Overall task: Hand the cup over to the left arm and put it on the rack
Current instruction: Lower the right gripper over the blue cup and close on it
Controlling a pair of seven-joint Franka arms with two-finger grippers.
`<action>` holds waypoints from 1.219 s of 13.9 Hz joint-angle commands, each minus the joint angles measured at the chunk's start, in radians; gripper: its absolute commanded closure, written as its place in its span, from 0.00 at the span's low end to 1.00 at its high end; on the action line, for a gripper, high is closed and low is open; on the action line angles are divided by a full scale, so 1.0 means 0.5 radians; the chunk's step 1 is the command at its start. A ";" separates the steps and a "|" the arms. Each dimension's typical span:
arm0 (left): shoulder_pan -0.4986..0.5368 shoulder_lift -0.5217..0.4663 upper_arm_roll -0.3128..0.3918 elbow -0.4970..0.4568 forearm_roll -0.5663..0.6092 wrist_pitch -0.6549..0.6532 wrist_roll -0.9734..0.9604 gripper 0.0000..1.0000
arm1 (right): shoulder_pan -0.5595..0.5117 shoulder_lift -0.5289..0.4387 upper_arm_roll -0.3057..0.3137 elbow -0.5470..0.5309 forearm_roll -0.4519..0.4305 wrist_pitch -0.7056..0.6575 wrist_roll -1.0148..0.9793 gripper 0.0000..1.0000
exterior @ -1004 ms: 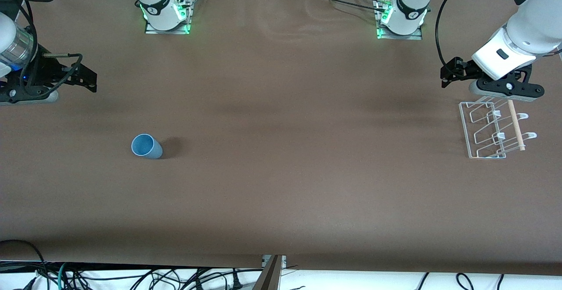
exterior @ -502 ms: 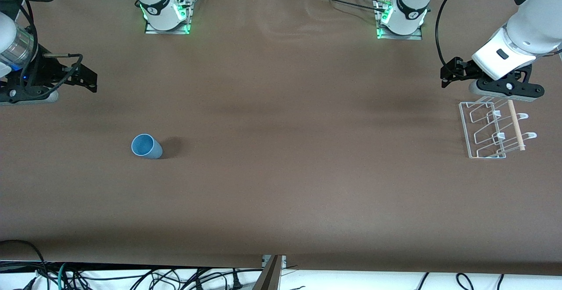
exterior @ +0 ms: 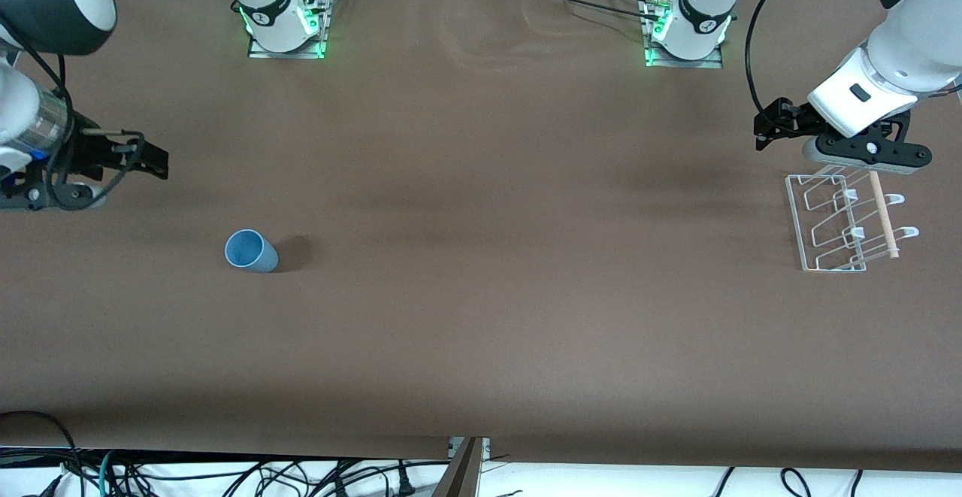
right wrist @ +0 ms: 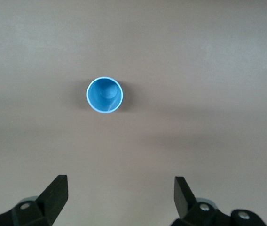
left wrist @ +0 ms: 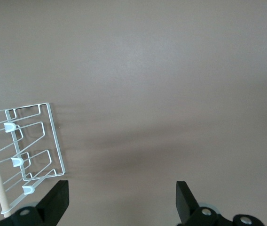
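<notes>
The light-blue cup (exterior: pixel 252 250) stands upright on the brown table toward the right arm's end; the right wrist view looks down into it (right wrist: pixel 105 95). My right gripper (exterior: pixel 75 181) hangs open and empty above the table's edge at that end, well apart from the cup; its black fingertips frame bare table (right wrist: pixel 119 197). The white wire rack (exterior: pixel 845 219) with its wooden dowel (exterior: pixel 884 215) sits at the left arm's end and also shows in the left wrist view (left wrist: pixel 25 155). My left gripper (exterior: pixel 864 153) waits open and empty over the rack's farther edge (left wrist: pixel 121 202).
The two arm bases with green lights (exterior: pixel 285 27) (exterior: pixel 684 34) stand along the table's farther edge. Black cables (exterior: pixel 751 38) hang by the left arm. More cables lie below the table's front edge (exterior: pixel 225 474).
My right arm has shifted: its gripper has moved a little lower in the front view and turned slightly. The cup, the rack and the left arm have not moved.
</notes>
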 commanded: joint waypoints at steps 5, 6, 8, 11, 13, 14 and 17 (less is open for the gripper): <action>-0.019 -0.015 0.000 0.022 0.030 -0.039 -0.019 0.00 | -0.079 0.144 0.017 -0.394 0.013 0.517 -0.009 0.00; -0.019 -0.015 0.000 0.022 0.030 -0.039 -0.019 0.00 | -0.076 0.184 0.017 -0.437 0.013 0.591 -0.006 0.00; -0.019 -0.015 0.000 0.022 0.030 -0.036 -0.019 0.00 | -0.076 0.267 0.017 -0.517 0.013 0.784 -0.006 0.00; -0.019 -0.015 0.003 0.022 0.030 -0.039 -0.019 0.00 | -0.076 0.368 0.017 -0.609 0.016 1.030 0.003 0.00; -0.019 -0.015 0.003 0.022 0.030 -0.039 -0.019 0.00 | -0.076 0.439 0.017 -0.609 0.022 1.143 0.007 0.00; -0.019 -0.015 0.003 0.022 0.030 -0.039 -0.019 0.00 | -0.079 0.466 0.017 -0.609 0.034 1.174 0.007 0.00; -0.019 -0.015 0.003 0.022 0.030 -0.039 -0.019 0.00 | -0.079 0.522 0.017 -0.612 0.059 1.220 0.007 0.00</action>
